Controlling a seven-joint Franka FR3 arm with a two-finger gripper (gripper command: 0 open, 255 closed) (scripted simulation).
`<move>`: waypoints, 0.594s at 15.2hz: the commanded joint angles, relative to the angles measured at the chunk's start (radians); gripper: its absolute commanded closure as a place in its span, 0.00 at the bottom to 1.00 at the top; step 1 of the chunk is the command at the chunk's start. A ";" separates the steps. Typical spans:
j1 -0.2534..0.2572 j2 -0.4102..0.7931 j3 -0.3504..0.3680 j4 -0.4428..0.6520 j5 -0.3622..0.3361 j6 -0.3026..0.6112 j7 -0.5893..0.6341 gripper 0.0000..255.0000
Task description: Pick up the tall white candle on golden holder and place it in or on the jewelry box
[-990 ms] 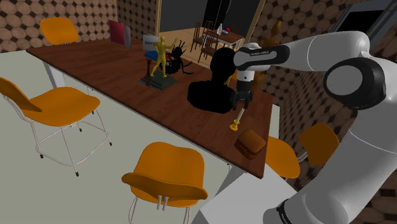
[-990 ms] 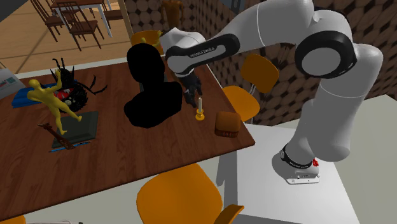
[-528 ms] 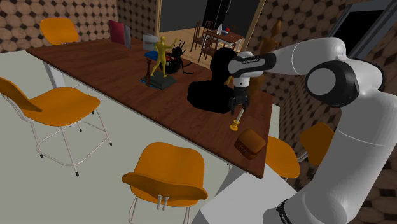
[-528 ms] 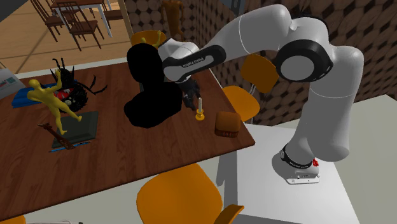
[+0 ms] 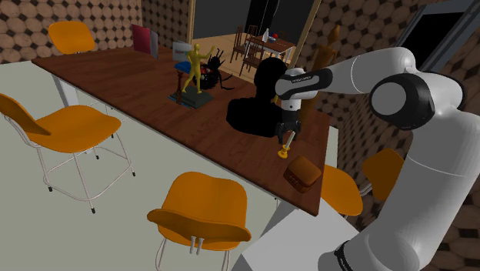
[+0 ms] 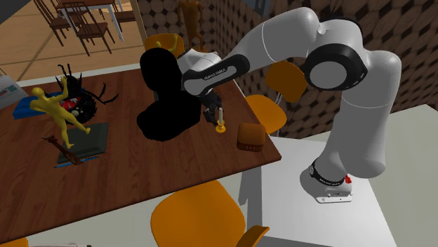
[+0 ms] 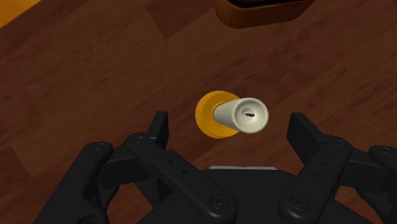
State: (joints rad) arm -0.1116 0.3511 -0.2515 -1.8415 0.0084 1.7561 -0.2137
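Black 2-finger gripper (image 7: pixel 229 124) lower now, straddling white candle on round golden holder (image 7: pixel 240 116), fingers (image 7: pixel 159 127) wide apart, gripping nothing, bare wooden tabletop (image 7: pixel 95 76) around, brown box (image 5: pixel 301 172) by table edge

We see what looks like a home dining room: a long wooden table (image 5: pixel 146 96), orange chairs (image 5: pixel 201 208) beside it, patterned wallpaper (image 5: pixel 23 31), another dining set (image 5: pixel 258 46) beyond.

In the last second the gripper (image 5: pixel 286 132) has come down over the candle (image 5: pixel 285 145). The candle's top, earlier below the fingertips, now sits between the spread fingers, untouched. The arm's elbow has shifted toward the gripper.
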 commanded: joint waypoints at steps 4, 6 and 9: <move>0.000 0.000 0.000 -0.001 0.000 0.001 0.000 1.00; 0.000 0.000 0.000 -0.001 0.000 0.001 0.000 1.00; 0.000 0.000 0.000 -0.001 0.000 0.001 0.000 1.00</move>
State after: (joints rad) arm -0.1114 0.3508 -0.2513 -1.8418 0.0086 1.7566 -0.2137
